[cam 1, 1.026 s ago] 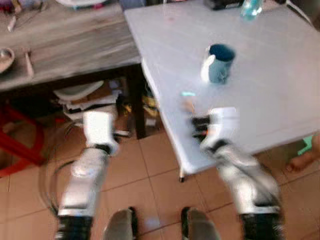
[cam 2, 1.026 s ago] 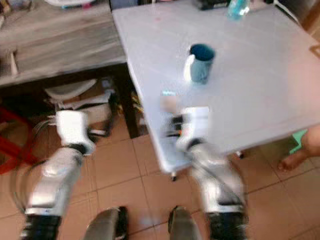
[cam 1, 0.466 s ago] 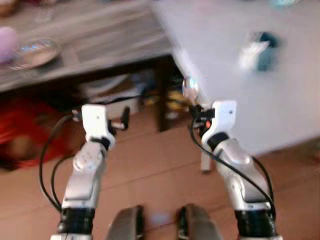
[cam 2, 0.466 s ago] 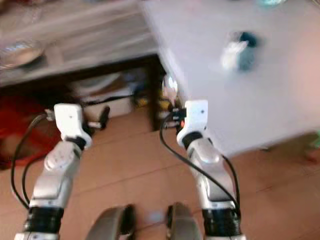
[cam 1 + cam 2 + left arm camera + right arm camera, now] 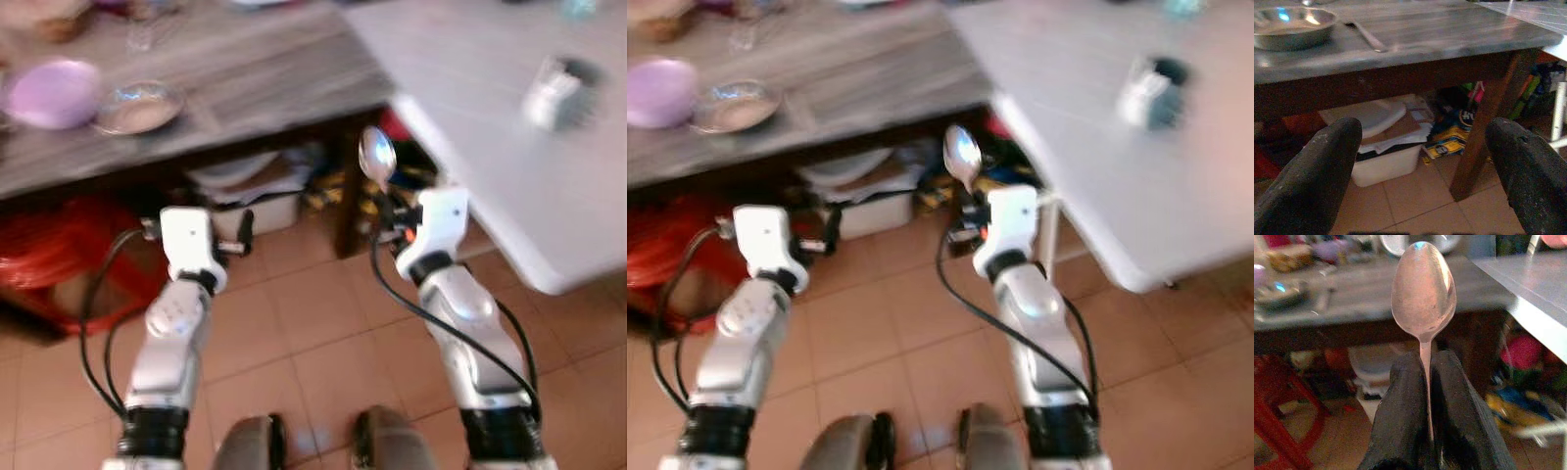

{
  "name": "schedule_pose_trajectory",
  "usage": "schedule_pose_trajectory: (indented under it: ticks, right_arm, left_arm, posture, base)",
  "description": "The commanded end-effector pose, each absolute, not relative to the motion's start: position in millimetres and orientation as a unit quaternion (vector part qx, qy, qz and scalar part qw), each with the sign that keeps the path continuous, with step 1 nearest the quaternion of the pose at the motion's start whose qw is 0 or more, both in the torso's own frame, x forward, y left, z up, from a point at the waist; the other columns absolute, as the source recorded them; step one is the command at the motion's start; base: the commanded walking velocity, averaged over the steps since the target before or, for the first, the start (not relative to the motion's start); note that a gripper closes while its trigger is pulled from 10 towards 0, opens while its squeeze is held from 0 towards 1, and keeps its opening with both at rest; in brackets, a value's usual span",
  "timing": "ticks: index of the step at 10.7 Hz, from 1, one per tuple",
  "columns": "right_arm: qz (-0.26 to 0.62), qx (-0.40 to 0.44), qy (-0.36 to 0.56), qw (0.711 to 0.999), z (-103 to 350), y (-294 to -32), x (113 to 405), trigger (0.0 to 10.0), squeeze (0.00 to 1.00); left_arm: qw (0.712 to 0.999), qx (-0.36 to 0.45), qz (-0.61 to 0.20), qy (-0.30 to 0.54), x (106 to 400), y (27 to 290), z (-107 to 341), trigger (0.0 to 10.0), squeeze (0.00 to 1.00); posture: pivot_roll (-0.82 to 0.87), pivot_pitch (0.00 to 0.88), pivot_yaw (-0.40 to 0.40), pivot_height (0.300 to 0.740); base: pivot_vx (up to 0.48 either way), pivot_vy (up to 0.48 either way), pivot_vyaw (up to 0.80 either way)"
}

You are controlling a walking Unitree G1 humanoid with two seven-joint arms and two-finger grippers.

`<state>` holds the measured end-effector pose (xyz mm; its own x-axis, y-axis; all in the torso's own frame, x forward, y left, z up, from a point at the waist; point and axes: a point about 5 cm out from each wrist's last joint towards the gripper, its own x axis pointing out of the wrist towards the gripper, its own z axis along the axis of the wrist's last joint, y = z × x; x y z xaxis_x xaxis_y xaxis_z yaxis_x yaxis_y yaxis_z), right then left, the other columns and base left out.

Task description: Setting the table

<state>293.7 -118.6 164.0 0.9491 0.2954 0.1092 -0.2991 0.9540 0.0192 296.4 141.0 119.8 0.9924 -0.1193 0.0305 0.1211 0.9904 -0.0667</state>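
My right gripper point(image 5: 1426, 382) is shut on a metal spoon point(image 5: 1423, 296), whose bowl stands upright above the fingers point(image 5: 1403, 401); the spoon point(image 5: 376, 155) is held over the floor near the corner of the grey wooden table point(image 5: 245, 69). A blue mug point(image 5: 560, 91) stands on the white table point(image 5: 490, 127) at the right. My left gripper point(image 5: 1420, 161) is open and empty, facing the wooden table's underside. On that table lie a purple bowl point(image 5: 51, 93), a metal bowl point(image 5: 139, 108) and a piece of cutlery point(image 5: 1365, 36).
Under the wooden table sit a white plastic box point(image 5: 1383, 161), papers and colourful packets point(image 5: 1457, 142). A dark table leg point(image 5: 1484, 127) stands near them. Something red point(image 5: 59, 264) stands on the tiled floor at the left.
The camera has swung left: the white table and mug slid to the right and the wooden table with its bowls came into view. The right gripper still holds the spoon upright.
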Motion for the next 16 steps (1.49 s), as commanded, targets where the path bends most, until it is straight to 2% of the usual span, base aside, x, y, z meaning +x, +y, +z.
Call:
schedule_pose_trajectory:
  ticks: [1, 2, 8, 10, 13, 16]
  right_arm:
    - [0.14, 0.013, -0.056, 0.988, 164, -126, 293, 1.6, 0.0]
    - [0.137, 0.01, -0.061, 0.989, 165, -126, 293, 10.0, 0.0]
    - [0.142, 0.0, -0.074, 0.987, 167, -124, 294, 10.0, 0.0]
    - [0.151, -0.011, -0.085, 0.985, 170, -121, 293, 10.0, 0.0]
    - [0.144, -0.006, -0.096, 0.985, 174, -124, 294, 10.0, 0.0]
    - [0.123, -0.002, -0.107, 0.987, 178, -126, 295, 10.0, 0.0]
  left_arm:
    - [0.997, -0.035, -0.073, -0.014, 296, 134, 120, 10.0, 0.0]
    - [0.996, -0.037, -0.075, -0.018, 297, 132, 121, 10.0, 0.0]
    - [0.996, -0.039, -0.075, -0.017, 295, 129, 120, 10.0, 0.0]
    - [0.998, -0.037, -0.049, -0.025, 295, 136, 123, 10.0, 0.0]
    - [0.999, -0.03, -0.014, -0.043, 296, 144, 131, 10.0, 0.0]
    - [0.998, -0.032, -0.014, -0.052, 288, 154, 138, 10.0, 0.0]
  posture:
    - [-0.07, 0.178, 0.045, 0.74]
    - [-0.07, 0.177, 0.046, 0.74]
    - [-0.07, 0.179, 0.051, 0.74]
    - [-0.06, 0.18, 0.053, 0.74]
    - [-0.04, 0.193, 0.052, 0.74]
    - [-0.02, 0.223, 0.055, 0.74]
  base:
    - [0.48, 0.0, 0.0]
    - [0.48, 0.0, 0.0]
    - [0.464, 0.0, 0.0]
    - [0.384, 0.0, 0.8]
    - [0.0, 0.0, 0.8]
    - [0.0, 0.0, 0.0]
